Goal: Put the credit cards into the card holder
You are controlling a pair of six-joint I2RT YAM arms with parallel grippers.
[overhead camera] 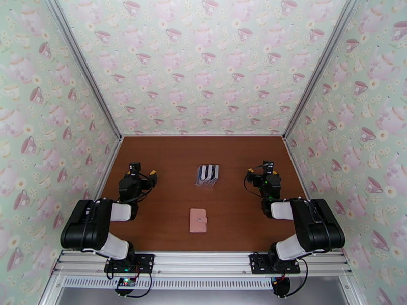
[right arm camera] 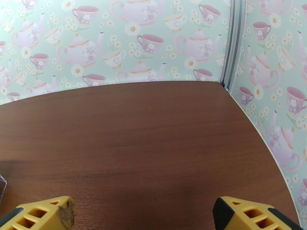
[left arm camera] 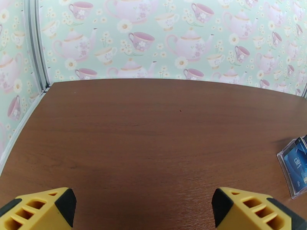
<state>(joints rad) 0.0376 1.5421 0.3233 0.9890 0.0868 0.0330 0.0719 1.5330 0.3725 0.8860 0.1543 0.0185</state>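
Between left tool and right tool, both agape: card holder; credit cards beyond

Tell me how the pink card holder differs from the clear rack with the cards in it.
The card holder is opaque pink; the rack is clear plastic. The card holder lies flat and closed; the rack holds dark and light cards in a row. The card holder lies nearer the table front edge, the rack farther back. Both rest on the table, apart.
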